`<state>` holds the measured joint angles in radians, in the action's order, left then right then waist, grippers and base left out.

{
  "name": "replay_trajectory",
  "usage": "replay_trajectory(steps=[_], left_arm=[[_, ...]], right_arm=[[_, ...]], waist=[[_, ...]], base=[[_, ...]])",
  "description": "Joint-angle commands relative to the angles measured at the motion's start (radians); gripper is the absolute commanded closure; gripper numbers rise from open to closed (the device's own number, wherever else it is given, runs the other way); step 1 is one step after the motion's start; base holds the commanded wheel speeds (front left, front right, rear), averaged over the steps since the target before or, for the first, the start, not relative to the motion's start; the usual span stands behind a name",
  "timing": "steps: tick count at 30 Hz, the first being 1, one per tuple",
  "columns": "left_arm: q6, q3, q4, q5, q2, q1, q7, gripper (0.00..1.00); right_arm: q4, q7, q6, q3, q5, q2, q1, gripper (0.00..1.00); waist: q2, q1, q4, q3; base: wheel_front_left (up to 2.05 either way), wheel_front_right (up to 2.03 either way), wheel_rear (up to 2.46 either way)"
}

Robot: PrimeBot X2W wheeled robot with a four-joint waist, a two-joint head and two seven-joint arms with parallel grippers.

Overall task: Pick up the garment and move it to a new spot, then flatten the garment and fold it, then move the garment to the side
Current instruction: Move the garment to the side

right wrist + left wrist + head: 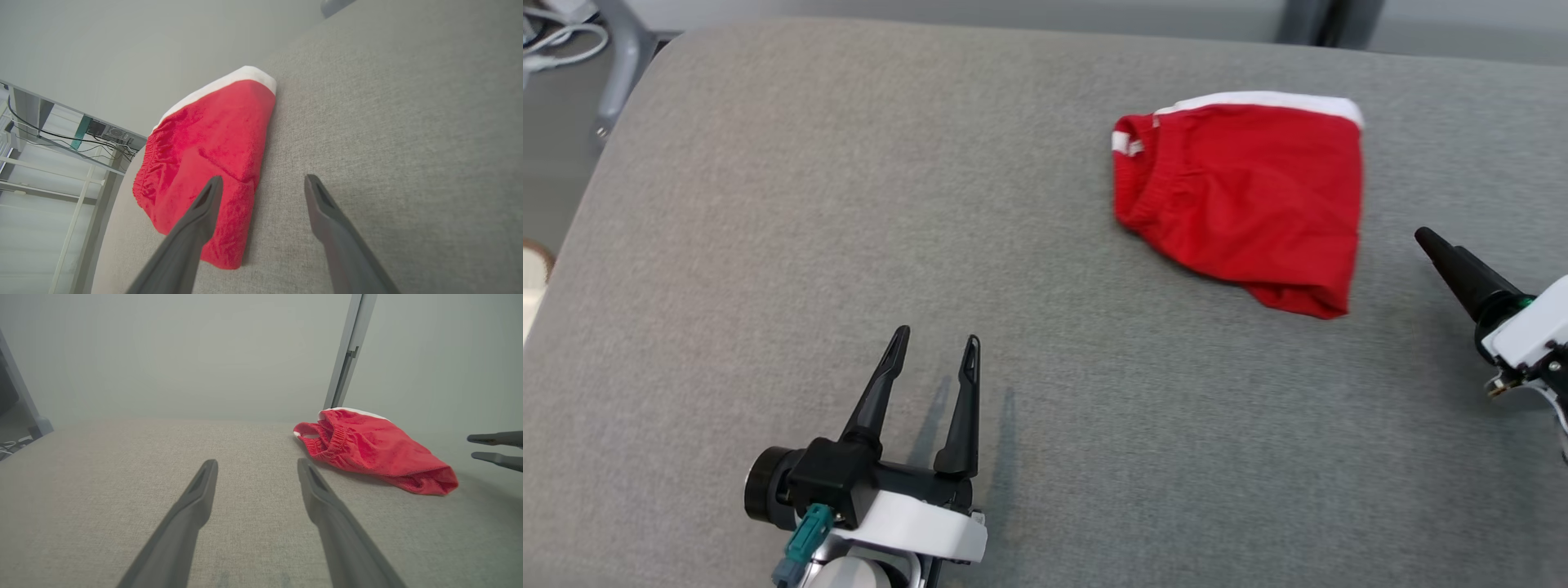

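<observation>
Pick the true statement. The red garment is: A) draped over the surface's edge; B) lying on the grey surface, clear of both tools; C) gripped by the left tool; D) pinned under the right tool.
B: the garment lies on the grey surface, the open left tool and right tool both apart from it.

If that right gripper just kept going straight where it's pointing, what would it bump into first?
Probably the red shorts: one finger of the right gripper lines up with their edge, the other with bare grey surface. Height is unclear.
</observation>
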<state>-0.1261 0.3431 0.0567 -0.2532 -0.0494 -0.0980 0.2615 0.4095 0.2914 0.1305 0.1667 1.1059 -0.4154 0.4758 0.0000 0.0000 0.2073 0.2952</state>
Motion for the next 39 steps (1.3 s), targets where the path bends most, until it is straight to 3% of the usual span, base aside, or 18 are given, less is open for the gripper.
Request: replay_trajectory(steps=[1,11,25,26,27,28,39], left_arm=[[-0.007,0.005,-0.005,-0.004,-0.003,-0.018,0.004,0.00],[-0.022,0.038,-0.013,-0.022,-0.003,-0.038,0.004,0.00],[-0.042,0.057,-0.022,-0.060,-0.003,-0.018,0.004,0.00],[-0.041,0.056,-0.022,-0.059,-0.003,-0.019,0.004,0.00],[-0.040,0.054,-0.022,-0.058,-0.003,-0.020,0.004,0.00],[-0.039,0.053,-0.022,-0.057,-0.003,-0.020,0.004,0.00],[-0.033,0.049,-0.020,-0.044,-0.003,-0.034,0.004,0.00]], right_arm=[[0.019,0.045,0.000,0.001,0.042,-0.014,0.026,0.00],[0.148,0.245,0.000,0.022,0.168,-0.051,0.154,0.00],[0.298,0.354,0.000,0.061,0.195,0.023,0.248,0.00],[0.302,0.354,0.000,0.065,0.187,0.023,0.254,0.59],[0.304,0.348,0.000,0.072,0.176,0.020,0.256,0.86],[0.305,0.340,0.000,0.078,0.166,0.016,0.258,1.00],[0.215,0.247,0.000,0.132,0.109,-0.061,0.269,1.00]], waist=[[0.0000,0.0000,0.041,0.038],[0.0000,0.0000,0.124,0.098],[0.0000,0.0000,0.188,0.111],[0.0000,0.0000,0.188,0.111],[0.0000,0.0000,0.188,0.110],[0.0000,0.0000,0.188,0.109],[0.0000,0.0000,0.141,0.088]], base=[[0.00,0.00,0.00],[0.00,0.00,0.00],[0.00,0.00,0.00],[0.00,0.00,0.00],[0.00,0.00,0.00],[0.00,0.00,0.00],[0.00,0.00,0.00]])
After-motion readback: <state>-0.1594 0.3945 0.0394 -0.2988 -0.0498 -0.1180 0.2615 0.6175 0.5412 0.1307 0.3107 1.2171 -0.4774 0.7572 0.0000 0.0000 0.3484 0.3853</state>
